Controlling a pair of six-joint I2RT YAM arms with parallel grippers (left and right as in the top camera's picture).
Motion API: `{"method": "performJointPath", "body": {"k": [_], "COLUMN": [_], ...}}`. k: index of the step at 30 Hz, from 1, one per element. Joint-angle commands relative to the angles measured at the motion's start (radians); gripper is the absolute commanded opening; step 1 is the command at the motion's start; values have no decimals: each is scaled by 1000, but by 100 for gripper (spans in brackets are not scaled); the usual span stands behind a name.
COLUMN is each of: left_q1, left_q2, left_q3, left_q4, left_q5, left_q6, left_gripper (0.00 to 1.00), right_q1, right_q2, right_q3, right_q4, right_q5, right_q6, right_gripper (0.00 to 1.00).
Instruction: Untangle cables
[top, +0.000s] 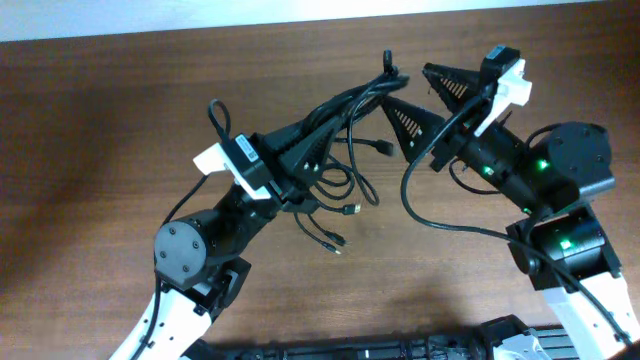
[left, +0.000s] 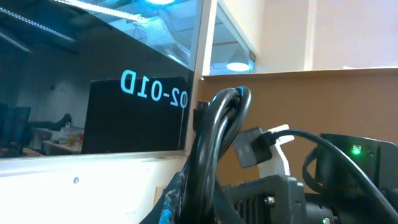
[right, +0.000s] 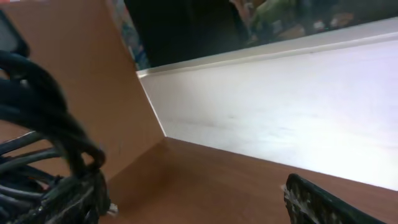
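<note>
Cables (top: 355, 98), thin black cords with small plug ends, are hanging as one tangled bundle of loops over the brown wooden table (top: 100, 120), their number unclear. Of two grippers, the left gripper (top: 318, 135) is clamping the bundle; the right gripper (top: 428, 98) is gaping wide, holding nothing.

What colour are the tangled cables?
The cables are black, clearest in the overhead view.

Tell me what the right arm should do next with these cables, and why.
Probably close the right gripper on the cables beside it: its jaws stand open at the raised bundle, while the left gripper is shut on it, plug ends hanging loose.
</note>
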Motion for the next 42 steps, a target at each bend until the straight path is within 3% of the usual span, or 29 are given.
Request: {"method": "performJointPath", "body": {"k": [1,15,28,42], "left_q1": [-3,-3,-4,-3], "left_q2": [-15,5,5,31], "left_q3": [27,27,27,27], "left_q4": [14,0,0,30], "left_q5": [5,-50,41,47], "left_q6": [11,26,22,23], "left_gripper": [0,0,0,0], "right_q1": [-5,-5,-5,-5], "right_q2": [5,4,54,58], "right_q3": [5,5,5,5], "right_q4": [1,-17,1,0], "right_q5": [31,-103,-34,-23], "right_q6": [-13,-2,-2,-2], "right_gripper": [90,90,90,90]}}
